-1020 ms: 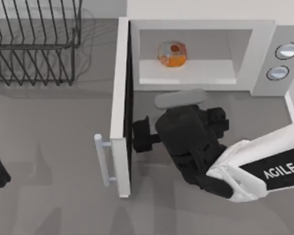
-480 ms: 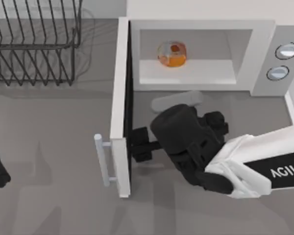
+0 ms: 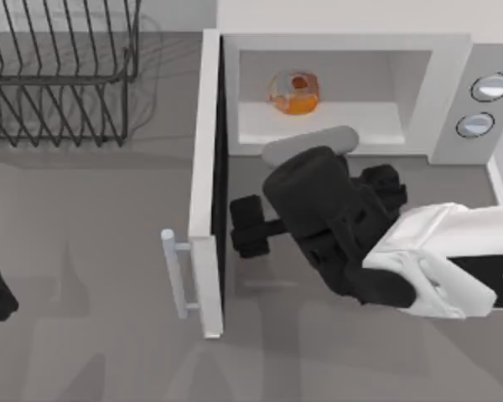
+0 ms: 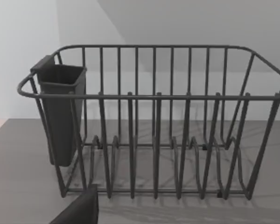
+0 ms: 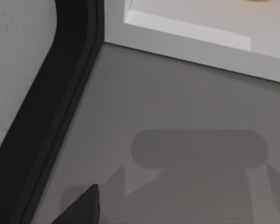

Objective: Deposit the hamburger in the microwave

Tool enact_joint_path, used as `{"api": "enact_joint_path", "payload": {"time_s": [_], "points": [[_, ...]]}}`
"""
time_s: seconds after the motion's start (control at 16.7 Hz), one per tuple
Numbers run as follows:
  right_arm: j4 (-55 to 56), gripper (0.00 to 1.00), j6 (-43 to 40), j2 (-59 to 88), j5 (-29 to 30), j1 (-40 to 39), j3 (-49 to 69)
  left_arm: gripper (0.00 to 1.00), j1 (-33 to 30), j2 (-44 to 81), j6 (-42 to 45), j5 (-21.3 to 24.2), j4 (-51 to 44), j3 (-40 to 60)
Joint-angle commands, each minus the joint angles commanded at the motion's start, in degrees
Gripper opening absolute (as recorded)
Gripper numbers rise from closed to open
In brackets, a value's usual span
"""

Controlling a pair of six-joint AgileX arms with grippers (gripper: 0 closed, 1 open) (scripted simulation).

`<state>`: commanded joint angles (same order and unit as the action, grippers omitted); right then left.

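I see the hamburger, a small glossy orange-and-tan lump with a reddish spot, lying on the pale cavity floor of the microwave, toward its left side. The microwave stands at the table's far edge, white, its door swung wide open.

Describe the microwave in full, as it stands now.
The microwave is a large white box at the table's far side. Its hinged door stands swung fully open toward the camera, dark on its inner face, with a pale bar handle outside. The pale cavity holds the hamburger on its floor. Two round knobs sit on a grey panel at right. The right gripper is beside the door.
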<state>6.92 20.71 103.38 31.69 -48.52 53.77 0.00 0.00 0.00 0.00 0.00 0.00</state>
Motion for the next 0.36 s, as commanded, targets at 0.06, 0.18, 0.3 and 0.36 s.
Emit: {"api": "enact_joint_path", "payload": {"time_s": [0.06,0.18,0.3,0.36], "points": [[-0.5,1.00,-0.3,-1.0,0.5,0.2,0.5,1.00,0.0,0.0,0.0,0.0,0.0,0.0],[-0.9,1.00,-0.9,-2.8,1.4,0.5,1.4,1.00,0.0,0.0,0.0,0.0,0.0,0.0],[-1.0,1.00,-1.2,-3.7,1.9,0.7,1.9,1.00,0.0,0.0,0.0,0.0,0.0,0.0],[-1.0,1.00,-1.2,-3.7,1.9,0.7,1.9,1.00,0.0,0.0,0.0,0.0,0.0,0.0]]}}
